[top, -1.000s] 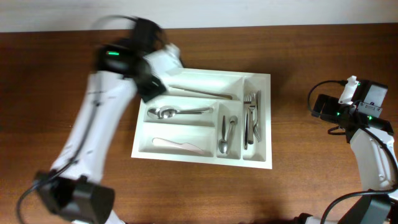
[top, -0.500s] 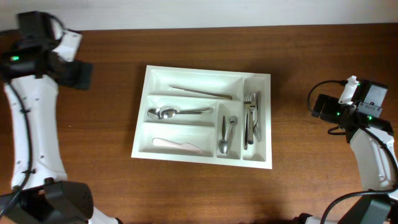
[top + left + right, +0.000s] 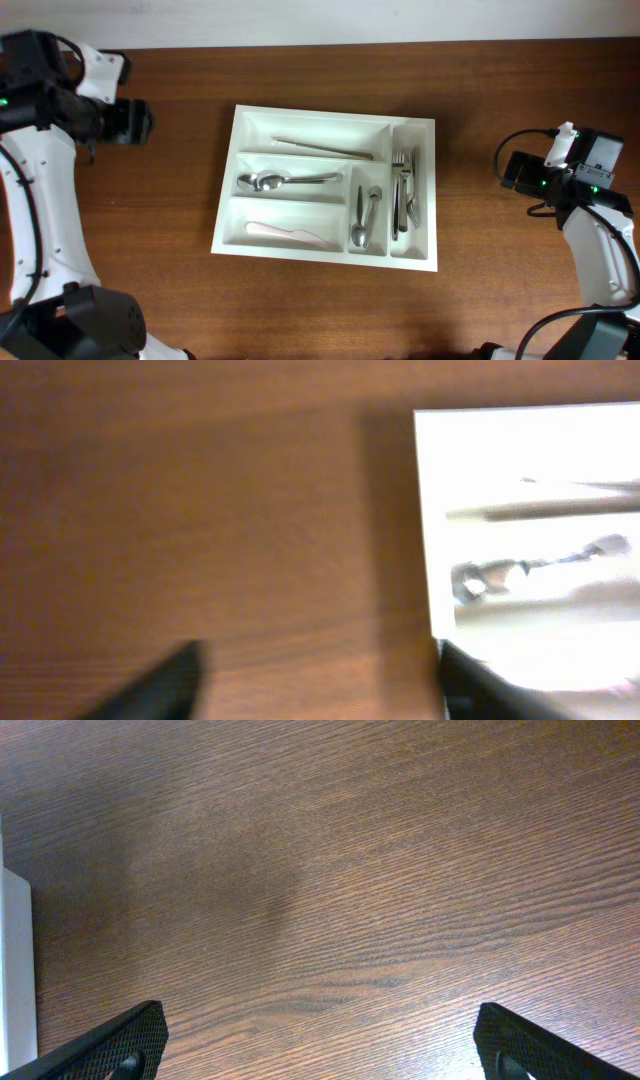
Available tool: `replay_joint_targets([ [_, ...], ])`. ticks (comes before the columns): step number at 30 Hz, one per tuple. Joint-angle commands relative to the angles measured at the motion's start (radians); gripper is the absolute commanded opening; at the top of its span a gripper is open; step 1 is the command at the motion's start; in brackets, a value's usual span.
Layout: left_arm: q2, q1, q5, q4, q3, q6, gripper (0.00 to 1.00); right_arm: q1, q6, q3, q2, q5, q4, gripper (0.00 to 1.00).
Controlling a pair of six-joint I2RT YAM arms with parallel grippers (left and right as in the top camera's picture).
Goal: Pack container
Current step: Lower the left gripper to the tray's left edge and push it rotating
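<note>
Seen from overhead, the container (image 3: 330, 113) lies flat on the tabletop (image 3: 500, 80) a little left of the frame's middle, well apart from both arms. All five compartments are filled. A thin utensil (image 3: 322, 148) is in the upper long one and big spoons (image 3: 285, 181) are in the middle one. A pale-handled piece (image 3: 290, 232) is in the lower one, small spoons (image 3: 365, 215) are in the short upright one and forks (image 3: 405, 185) are in the far-right one. The left gripper (image 3: 130, 122) hangs at the upper left and the right gripper (image 3: 515, 170) at the right edge. Neither touches anything.

In the left wrist view, which is blurred, the container (image 3: 530, 460) fills the right side. The left gripper (image 3: 315, 680) has its two dark fingertips (image 3: 170, 675) apart at the bottom, with bare wood between them. It is released and holds nothing.

In the right wrist view only a white sliver of the container (image 3: 15, 970) shows at the left edge. The right gripper (image 3: 320, 1040) is spread wide over bare wood and is empty.

The container looks like thin, stiff, smooth plastic that is light in itself. The loose metal adds weight and would probably slide or rattle if the container were tipped. The raised outer rim is likely the best place to pinch it. A hold on each of the two short sides should keep it level, whereas a hold on one side alone could let the wall flex or slip.
</note>
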Motion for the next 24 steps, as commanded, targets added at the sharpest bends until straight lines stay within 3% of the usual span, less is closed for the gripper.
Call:
replay_joint_targets([
  [1, 0.023, 0.002, 0.077, -0.005, -0.137, 0.016, 0.09, -0.005, -0.006, 0.011, 0.004, -0.002, 0.000, 0.99],
  [8, 0.072, -0.029, 0.097, 0.028, -0.383, 0.016, 0.02, -0.005, -0.006, 0.011, 0.004, -0.002, 0.000, 0.99],
  [19, 0.075, -0.181, 0.097, 0.014, -0.478, 0.011, 0.02, -0.005, -0.006, 0.011, 0.004, -0.002, 0.000, 0.99],
  [24, 0.075, -0.229, -0.103, 0.072, -0.515, -0.122, 0.02, -0.005, -0.006, 0.011, 0.004, -0.002, 0.000, 0.99],
])
